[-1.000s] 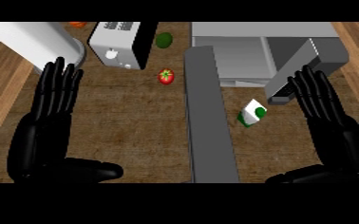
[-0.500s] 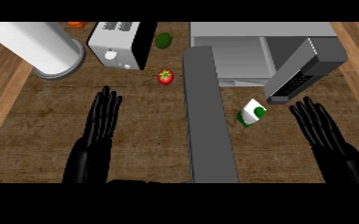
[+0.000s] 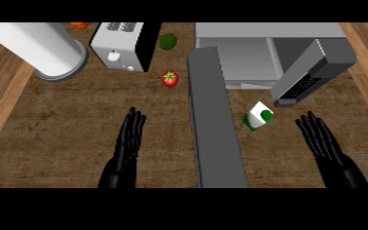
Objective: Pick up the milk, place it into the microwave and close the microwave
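The milk [image 3: 258, 116], a small white and green carton, lies on the wooden counter just right of the microwave's open door [image 3: 213, 122]. The microwave [image 3: 266, 53] stands at the back right, its grey inside open toward me. My right hand [image 3: 325, 143] is at the lower right, fingers straight, a short way right of and below the milk, not touching it. Low on the left of the door is my left hand [image 3: 128, 146], fingers straight, holding nothing.
A toaster [image 3: 123, 45] stands at the back, with a white cylinder [image 3: 42, 48] to its left. A tomato [image 3: 170, 78] lies before the toaster and a green avocado [image 3: 167, 41] behind it. Something orange [image 3: 78, 25] shows at the back edge.
Both hands have drawn lower and look smaller in the view. The whole scene has not shifted. The milk has not moved.
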